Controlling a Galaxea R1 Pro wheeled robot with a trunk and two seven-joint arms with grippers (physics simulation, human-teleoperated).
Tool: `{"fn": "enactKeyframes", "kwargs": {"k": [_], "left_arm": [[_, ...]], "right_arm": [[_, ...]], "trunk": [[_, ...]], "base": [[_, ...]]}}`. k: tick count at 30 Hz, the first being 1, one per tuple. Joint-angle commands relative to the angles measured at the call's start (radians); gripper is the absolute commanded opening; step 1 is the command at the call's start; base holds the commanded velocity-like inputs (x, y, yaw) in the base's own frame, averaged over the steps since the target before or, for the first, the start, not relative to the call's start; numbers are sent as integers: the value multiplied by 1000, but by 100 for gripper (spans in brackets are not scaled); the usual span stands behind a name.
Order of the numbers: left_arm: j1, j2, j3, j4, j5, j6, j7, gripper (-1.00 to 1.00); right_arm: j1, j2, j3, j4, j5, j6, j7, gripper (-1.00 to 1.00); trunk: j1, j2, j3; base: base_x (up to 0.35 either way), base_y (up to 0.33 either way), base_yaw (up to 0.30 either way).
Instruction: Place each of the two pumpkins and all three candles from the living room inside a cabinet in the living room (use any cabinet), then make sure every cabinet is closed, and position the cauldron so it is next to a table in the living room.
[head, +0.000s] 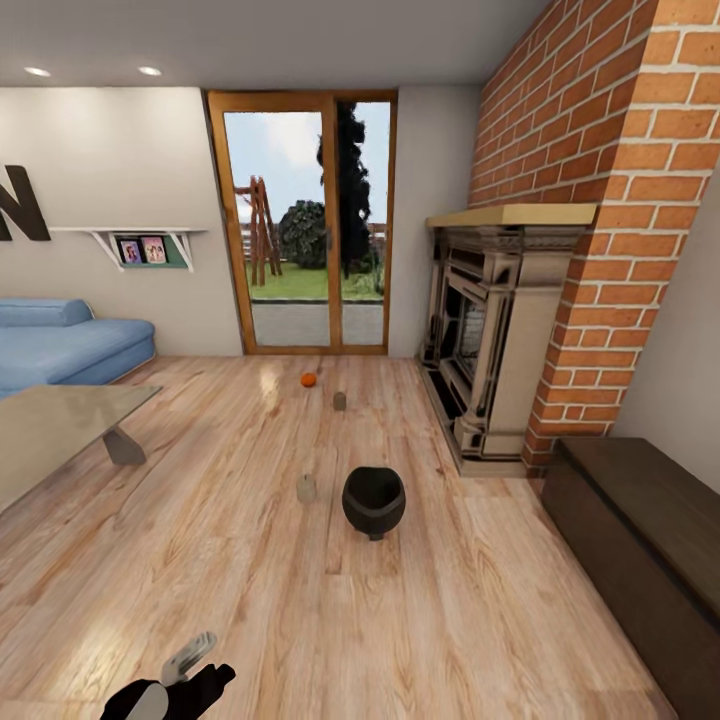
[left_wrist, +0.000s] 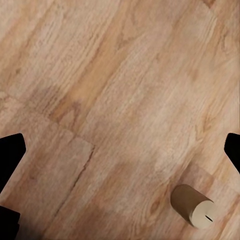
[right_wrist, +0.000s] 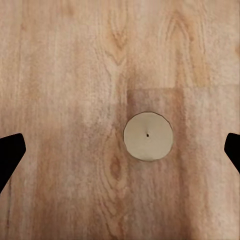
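Right pincer (right_wrist: 120, 150) wide open, above candle (right_wrist: 148, 136)

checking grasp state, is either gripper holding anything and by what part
Nothing is held: both grippers hang open over the floor, only the right one above a free-standing candle.

This is the living room of a home, shown as a simulator's render. A blue sofa (head: 60, 345) stands by the wall beside a low table (head: 60, 430) on a wood-plank floor (head: 250, 580), and an ornate fireplace (head: 490, 340) sits in a red-brick chimney breast (head: 620, 150). A glazed wooden door (head: 300, 220) looks onto a garden, a wall shelf (head: 140, 240) holds framed photos, and a long dark cabinet (head: 650, 540) lines the right wall.
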Motion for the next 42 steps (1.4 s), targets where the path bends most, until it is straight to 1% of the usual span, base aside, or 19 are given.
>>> {"fn": "enactKeyframes", "kwargs": {"k": [1,8,11,13,15,16,17,18,19,21,22,25,26,28,30,31,33,38,42], "left_arm": [[0,1,-5,-2,11,0,10,100],[0,3,-7,-6,13,2,8,100],[-1,9,-4,-13,14,5,1,100],[-2,17,-3,-22,14,13,-22,100],[-6,40,-2,-45,17,28,-51,100],[-9,59,-3,-92,22,72,-66,100],[-10,68,-2,-135,26,118,-71,100],[-11,71,-2,-159,27,143,-73,100],[-12,76,-2,-210,29,193,-75,100],[-14,79,2,-314,30,272,-73,100],[-15,80,3,-363,30,297,-71,100],[-16,82,9,-474,31,333,-69,100],[-17,83,12,-494,32,339,-69,100],[-17,83,20,-516,32,345,-69,100],[-19,84,27,-526,32,348,-69,100],[-19,84,29,-528,32,349,-70,100],[-19,82,31,-530,33,349,-70,100],[-20,83,34,-531,34,350,-72,100],[-19,83,54,-532,36,351,-76,100]], "right_arm": [[-1,-1,6,-1,-12,-4,2,100],[-1,-1,5,-5,-14,-6,1,100],[-1,-3,5,-9,-13,-8,2,100],[-1,-3,5,-18,-14,-6,3,100],[-1,-4,3,-54,-15,8,3,100],[-1,-6,1,-98,-18,42,3,100],[-1,-6,-1,-129,-19,85,2,100],[-1,-6,-2,-146,-20,113,1,100],[-1,-7,-8,-177,-21,172,0,100],[-1,-7,-40,-236,-21,285,-5,100],[-1,-7,-68,-263,-20,334,-6,100],[-2,-6,-158,-337,-16,473,-10,100],[-6,-7,-179,-356,-15,514,-14,100],[-32,-7,-202,-379,-14,573,-38,100],[-66,-6,-211,-388,-14,607,-80,100],[-90,-6,-214,-391,-14,628,-112,100],[-116,-6,-216,-393,-16,650,-137,100],[-149,-7,-218,-391,-14,680,-155,100],[-154,-7,-219,-389,-15,688,-158,100]], "trunk": [[4,-8,-4],[31,-57,-26],[42,-78,-36],[50,-92,-42],[58,-106,-48],[61,-113,-51],[65,-120,-54],[69,-127,-58],[73,-134,-61],[81,-148,-67],[84,-155,-70],[96,-176,-79],[100,-183,-83],[107,-197,-89],[115,-211,-95],[119,-218,-98],[127,-232,-105],[146,-267,-120],[161,-295,-133]], "base": [[0,0,0],[0,0,0],[0,0,0],[0,0,0],[0,0,0],[0,0,0],[0,0,0],[0,0,0],[0,0,0],[0,0,0],[0,0,0],[0,0,0],[0,0,0],[0,0,0],[0,0,0],[0,0,0],[0,0,0],[0,0,0],[0,0,0]]}}
